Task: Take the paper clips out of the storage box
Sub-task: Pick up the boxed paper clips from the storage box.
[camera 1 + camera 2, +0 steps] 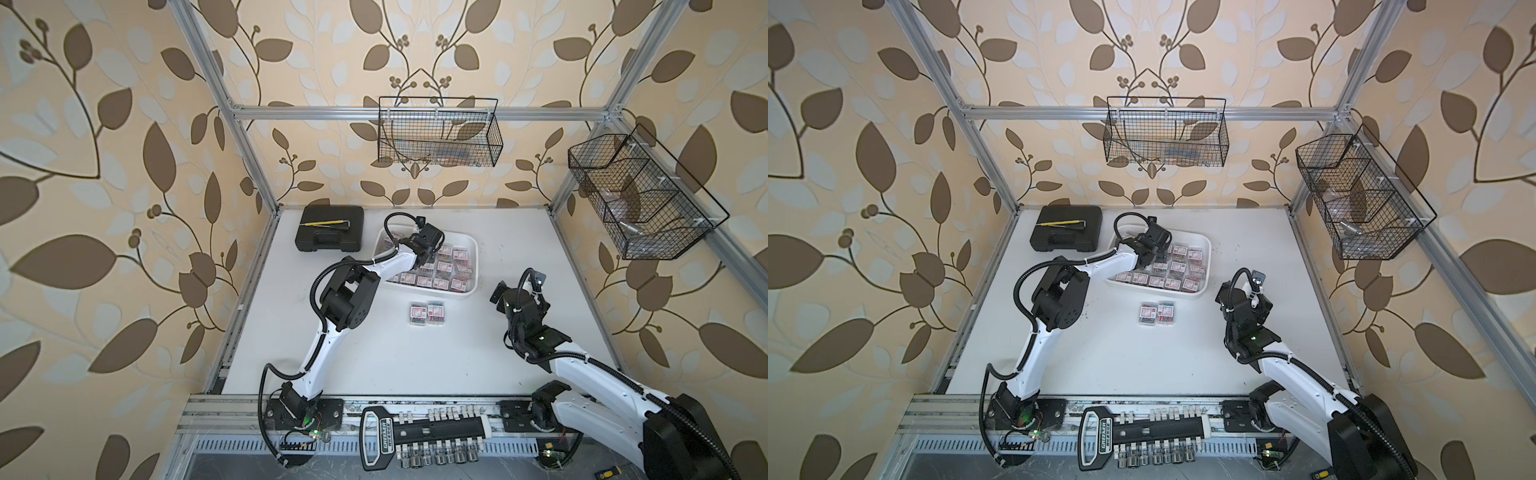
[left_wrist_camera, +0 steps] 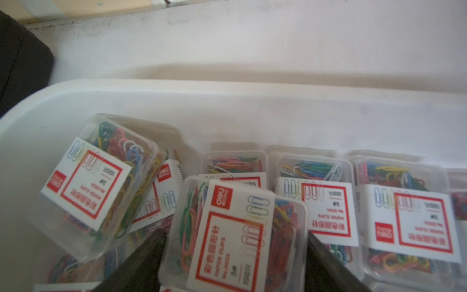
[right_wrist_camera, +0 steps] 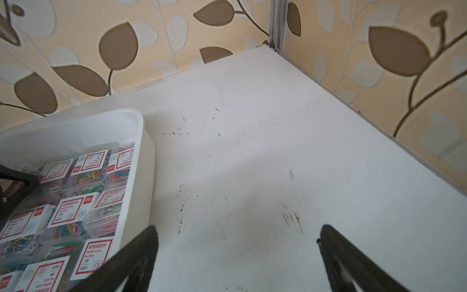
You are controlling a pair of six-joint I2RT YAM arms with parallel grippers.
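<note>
The paper clips (image 1: 451,270), in small clear boxes with red-and-white labels, mostly lie packed in the storage box (image 1: 471,243) at the far middle of the table (image 1: 374,357), just right of a black case (image 1: 330,232). Two more boxes (image 1: 427,314) sit side by side on the table just near of it. The left gripper (image 2: 236,233) is down in the storage box, fingers (image 2: 149,252) against either side of one tilted box (image 2: 227,252); whether they pinch it I cannot tell. The right gripper (image 3: 238,227) hangs over bare table right of the storage box, fingers (image 3: 141,250) spread wide, holding nothing
</note>
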